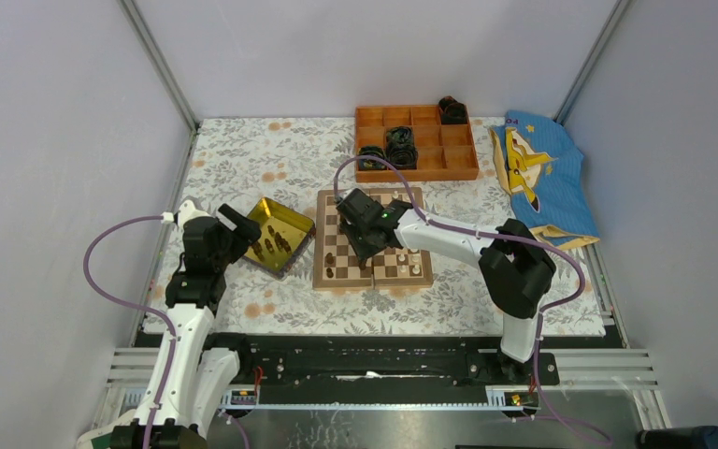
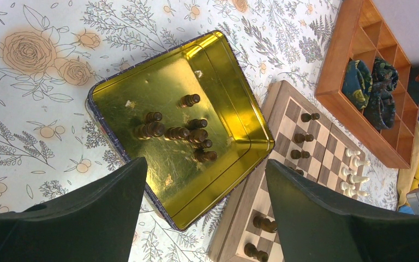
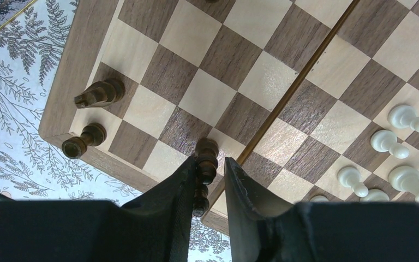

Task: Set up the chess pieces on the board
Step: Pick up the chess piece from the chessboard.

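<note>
Chess pieces, right side: one dark piece stands on the board between the fingers of the right hand. The fingers are narrowly apart. One finger touches the piece, and a sliver of board shows between the piece and the other finger, so the hand is not clamped. The piece sits close to an edge of the board, just beside the centre seam.

Two more dark men stand near the board's corner, on squares along the border. A group of cream pieces stands across the seam, well apart from the hand.

Left side: the left hand hangs above the gold tray with its fingers wide apart and nothing between them. A cluster of dark pieces lies on the tray floor, most of them touching or just beside one another. The tray rests on the table just beside the board, its corner at the board's border.

Beyond the board an orange box with compartments holds dark rolls. A blue cloth lies beside the box.
</note>
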`<state>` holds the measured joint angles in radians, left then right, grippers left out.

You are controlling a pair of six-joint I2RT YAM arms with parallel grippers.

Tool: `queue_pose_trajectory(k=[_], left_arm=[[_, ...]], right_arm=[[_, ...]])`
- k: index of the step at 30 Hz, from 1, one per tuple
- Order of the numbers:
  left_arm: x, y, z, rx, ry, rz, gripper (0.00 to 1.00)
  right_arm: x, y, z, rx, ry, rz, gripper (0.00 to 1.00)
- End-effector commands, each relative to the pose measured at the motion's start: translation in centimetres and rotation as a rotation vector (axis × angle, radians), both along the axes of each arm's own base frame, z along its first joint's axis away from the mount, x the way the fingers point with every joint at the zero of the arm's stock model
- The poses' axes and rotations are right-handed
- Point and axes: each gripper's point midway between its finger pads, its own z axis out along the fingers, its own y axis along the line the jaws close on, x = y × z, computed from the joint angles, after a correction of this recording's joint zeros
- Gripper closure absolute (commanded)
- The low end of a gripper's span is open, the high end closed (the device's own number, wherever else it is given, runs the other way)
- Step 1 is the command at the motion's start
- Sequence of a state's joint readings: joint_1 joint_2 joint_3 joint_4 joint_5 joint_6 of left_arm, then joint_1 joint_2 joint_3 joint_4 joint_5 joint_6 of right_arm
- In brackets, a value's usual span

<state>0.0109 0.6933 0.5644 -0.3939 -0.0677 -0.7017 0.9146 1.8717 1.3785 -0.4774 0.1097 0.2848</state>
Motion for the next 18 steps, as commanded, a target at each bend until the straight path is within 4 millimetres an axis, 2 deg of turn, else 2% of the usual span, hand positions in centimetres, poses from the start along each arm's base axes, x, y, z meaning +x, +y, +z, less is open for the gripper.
queue_pose_trajectory(k=[1, 7, 18], left_arm=[[0.5, -0.3, 0.8, -0.001, -0.045, -0.017, 0.12], [0.6, -0.3, 0.9, 0.0, -0.048, -0.017, 0.12], [0.6, -0.2, 0.8, 0.002, -0.045, -0.013, 0.12]], right_arm=[[0.8, 0.8, 1.0, 0.037, -0.015, 0.004, 0.69], [0.9, 1.0, 1.5, 0.042, -0.023, 0.015, 0.79], [1.5, 1.4, 2.8, 0.059, -0.053, 0.029, 0.87]])
